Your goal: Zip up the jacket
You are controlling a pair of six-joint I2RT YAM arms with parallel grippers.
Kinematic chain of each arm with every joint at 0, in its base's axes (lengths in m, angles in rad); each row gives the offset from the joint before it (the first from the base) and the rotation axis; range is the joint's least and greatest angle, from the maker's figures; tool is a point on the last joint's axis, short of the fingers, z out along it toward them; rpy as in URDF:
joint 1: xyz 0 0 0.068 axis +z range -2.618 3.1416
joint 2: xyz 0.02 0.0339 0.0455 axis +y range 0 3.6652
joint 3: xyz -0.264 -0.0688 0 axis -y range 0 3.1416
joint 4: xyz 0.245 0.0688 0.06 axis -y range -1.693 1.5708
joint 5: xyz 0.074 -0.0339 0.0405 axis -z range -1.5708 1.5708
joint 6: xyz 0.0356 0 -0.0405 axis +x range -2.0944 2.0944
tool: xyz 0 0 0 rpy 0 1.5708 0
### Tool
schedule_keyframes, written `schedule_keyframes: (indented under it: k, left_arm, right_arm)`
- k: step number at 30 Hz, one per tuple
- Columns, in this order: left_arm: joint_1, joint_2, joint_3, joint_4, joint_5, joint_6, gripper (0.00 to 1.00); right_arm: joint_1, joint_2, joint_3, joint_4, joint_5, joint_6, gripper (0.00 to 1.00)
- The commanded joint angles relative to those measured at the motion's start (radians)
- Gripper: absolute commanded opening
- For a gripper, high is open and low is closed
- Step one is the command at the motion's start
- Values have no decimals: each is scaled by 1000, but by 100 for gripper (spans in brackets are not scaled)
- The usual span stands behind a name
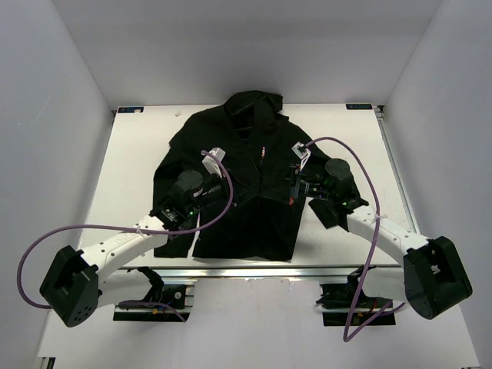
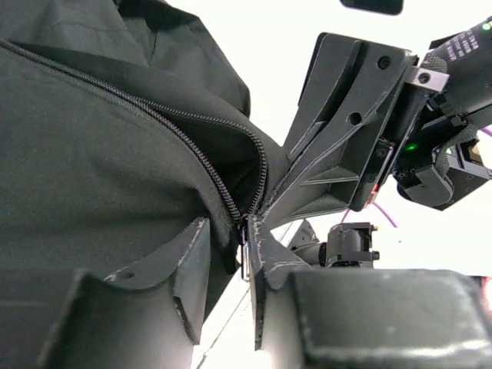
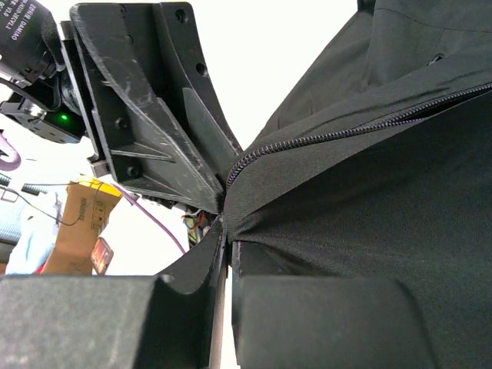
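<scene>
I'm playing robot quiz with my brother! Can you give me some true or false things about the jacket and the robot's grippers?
1. The jacket is black. True.
2. Its zipper is closed all the way up. False: it gapes open.
3. The right gripper pinches the jacket. True.
4. The left gripper is wide open and holds nothing. False: it is shut on the jacket at the zipper.
5. The jacket hangs on a hook. False: it lies on the white table.

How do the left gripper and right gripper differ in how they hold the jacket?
The left gripper has a gap between its fingers, around the zipper; the right gripper is pressed almost flat on fabric. The left gripper reaches from the left, the right gripper from the right. Both pinch the jacket at its raised centre front.
</scene>
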Motion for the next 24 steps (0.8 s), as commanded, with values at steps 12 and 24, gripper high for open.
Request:
schedule_keyframes:
  k: [12,24]
  left_arm:
    - [-3,-72,-66,98,-10,-4,0]
    - [-2,-117,-91,75,16,29,0]
  right_arm:
    - [-4,-35,13,21,139,21,0]
    - [-19,-26,-35,223,170,163,0]
